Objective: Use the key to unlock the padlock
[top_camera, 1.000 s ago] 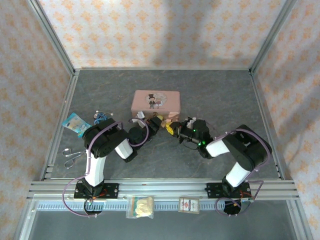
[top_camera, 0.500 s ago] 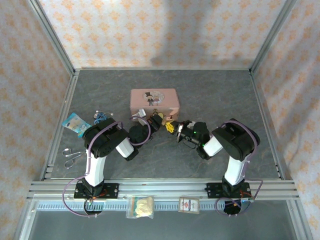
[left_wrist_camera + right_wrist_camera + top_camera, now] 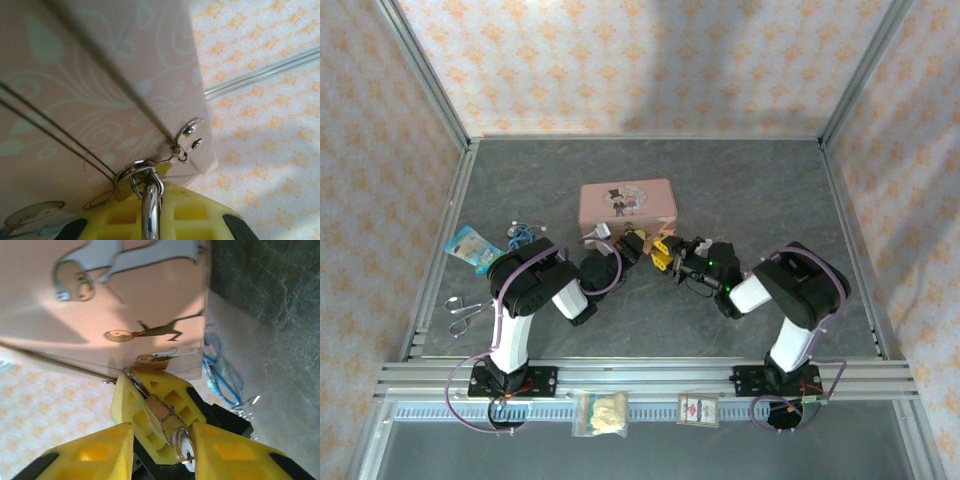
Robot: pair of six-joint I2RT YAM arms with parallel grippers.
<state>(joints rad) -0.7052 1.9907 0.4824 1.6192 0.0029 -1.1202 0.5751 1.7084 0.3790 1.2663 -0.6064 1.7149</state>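
Near rail: clear bag of pale pieces (image 3: 600, 412) and a small printed packet (image 3: 698, 408) lie along the front edge between the arm bases. Left side of the table (image 3: 750, 190): scissors (image 3: 465, 311) nearest, then a blue packet (image 3: 472, 247), then a tangle of blue cord (image 3: 520, 235). Both arms reach inward and meet just in front of the pink tin (image 3: 628, 203). Left gripper (image 3: 642, 243) is clenched on the padlock (image 3: 162, 421). The brass body sits against the left gripper's yellow finger (image 3: 135, 407), keyhole end toward the right wrist camera. From the left wrist, the silvery shackle (image 3: 149, 210) runs up between the yellow pads to a ring at the tin's clasp (image 3: 190, 137). Right gripper (image 3: 666, 256) is released: its yellow fingers (image 3: 95, 452) stand apart on either side of the padlock's keyhole end; contact with it cannot be told. The padlock hangs at the tin's near face, at the clasp corner. Beyond lies bare grey tabletop, then patterned orange-and-white walls.
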